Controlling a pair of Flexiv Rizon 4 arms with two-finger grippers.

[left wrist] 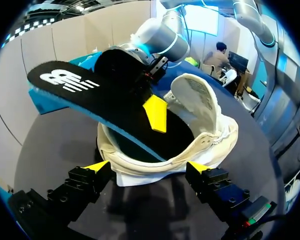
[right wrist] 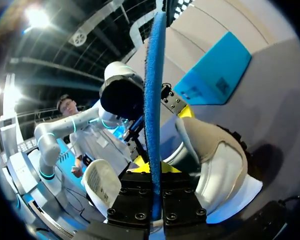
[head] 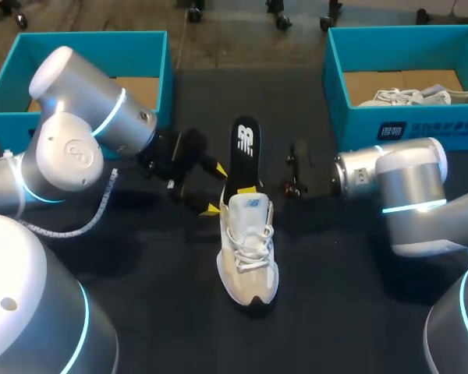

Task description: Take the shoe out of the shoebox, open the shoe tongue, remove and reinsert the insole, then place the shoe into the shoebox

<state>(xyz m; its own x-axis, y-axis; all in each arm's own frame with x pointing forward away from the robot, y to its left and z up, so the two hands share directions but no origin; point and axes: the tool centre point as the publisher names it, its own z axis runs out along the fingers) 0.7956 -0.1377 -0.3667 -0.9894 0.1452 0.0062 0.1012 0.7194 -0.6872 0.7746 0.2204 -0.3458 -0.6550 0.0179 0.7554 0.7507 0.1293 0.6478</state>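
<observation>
The risk, as I judged it, was the insole [left wrist: 115,100] buckling or snagging on the heel collar if pushed further, since only its front end sat inside the shoe [head: 249,257] while the rest jutted out past the heel. The right jaws were clenched on the insole near the collar. The left jaws stood released, tips flanking the heel, so the shoe could slide on the tabletop [head: 351,312]
</observation>
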